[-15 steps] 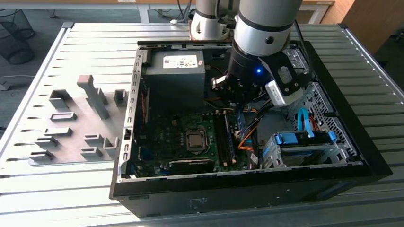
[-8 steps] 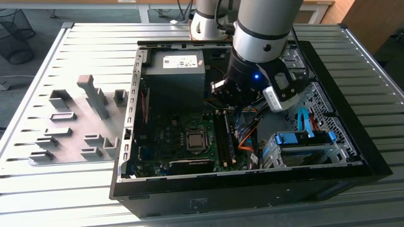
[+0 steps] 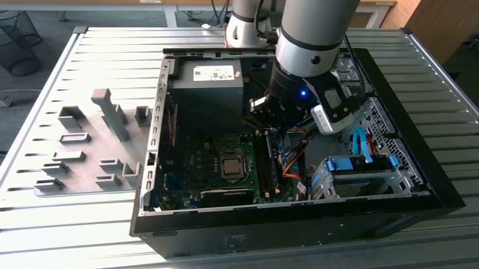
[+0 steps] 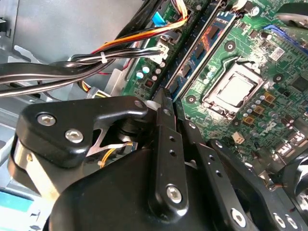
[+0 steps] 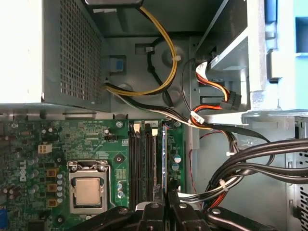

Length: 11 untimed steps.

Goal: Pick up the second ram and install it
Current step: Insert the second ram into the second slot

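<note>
My gripper (image 3: 268, 120) is down inside the open computer case (image 3: 419, 190), over the far end of the black memory slots (image 3: 266, 162). Its fingers (image 5: 154, 211) are shut on the second ram (image 5: 164, 159), a thin blue stick seen edge-on, standing upright along the outermost slot. In the second wrist view the second ram (image 4: 185, 65) runs away from the fingertip (image 4: 163, 98). Another stick with a blue and orange label (image 4: 209, 36) stands in a neighbouring slot. The square CPU socket (image 5: 88, 190) lies beside the slots.
Bundles of black, yellow and orange cables (image 5: 250, 163) hang close beside the slots. The grey power supply (image 3: 210, 84) fills the case's far corner. A drive cage with blue tabs (image 3: 359, 168) sits at the exterior view's right. Grey fixture blocks (image 3: 97, 145) stand on the slatted table outside.
</note>
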Available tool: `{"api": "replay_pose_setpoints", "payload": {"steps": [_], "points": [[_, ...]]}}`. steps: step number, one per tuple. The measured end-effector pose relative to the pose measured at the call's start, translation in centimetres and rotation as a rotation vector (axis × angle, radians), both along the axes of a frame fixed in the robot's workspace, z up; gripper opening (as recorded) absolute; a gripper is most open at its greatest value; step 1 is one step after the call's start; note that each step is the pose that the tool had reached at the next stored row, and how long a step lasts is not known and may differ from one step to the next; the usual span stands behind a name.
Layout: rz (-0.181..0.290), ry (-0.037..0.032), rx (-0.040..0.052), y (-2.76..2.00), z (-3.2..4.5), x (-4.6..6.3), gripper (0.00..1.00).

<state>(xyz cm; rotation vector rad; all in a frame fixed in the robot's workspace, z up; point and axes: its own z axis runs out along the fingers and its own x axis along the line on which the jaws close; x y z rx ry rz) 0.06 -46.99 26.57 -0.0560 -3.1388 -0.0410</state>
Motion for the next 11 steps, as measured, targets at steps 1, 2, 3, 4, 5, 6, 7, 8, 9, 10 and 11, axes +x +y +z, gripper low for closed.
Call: {"api": "replay_pose_setpoints", "payload": {"steps": [1,2,3,4,5,6,7,8,9,10,11], "points": [[0.000,0.0000,0.0001,0.00,0.00,0.0,0.14],[0.000,0.0000,0.0001,0.00,-0.02,-0.2,0.14],[0.000,0.0000,0.0001,0.00,-0.04,-0.5,0.14],[0.000,-0.0001,0.0005,0.00,-0.10,-0.8,0.14],[0.000,0.0004,0.0004,0.00,-0.18,-1.2,0.14],[0.000,0.0011,0.0001,0.00,-0.27,-1.6,0.14],[0.000,0.0022,0.0001,0.00,-0.40,-1.8,0.14],[0.000,0.0037,0.0000,0.00,-0.56,-2.0,0.14],[0.002,0.0049,0.0000,-0.06,-0.74,-2.0,0.14],[0.006,0.0073,-0.0001,-0.15,-0.92,-2.1,0.14],[0.008,0.0087,-0.0002,-0.27,-1.09,-2.1,0.14]]}}
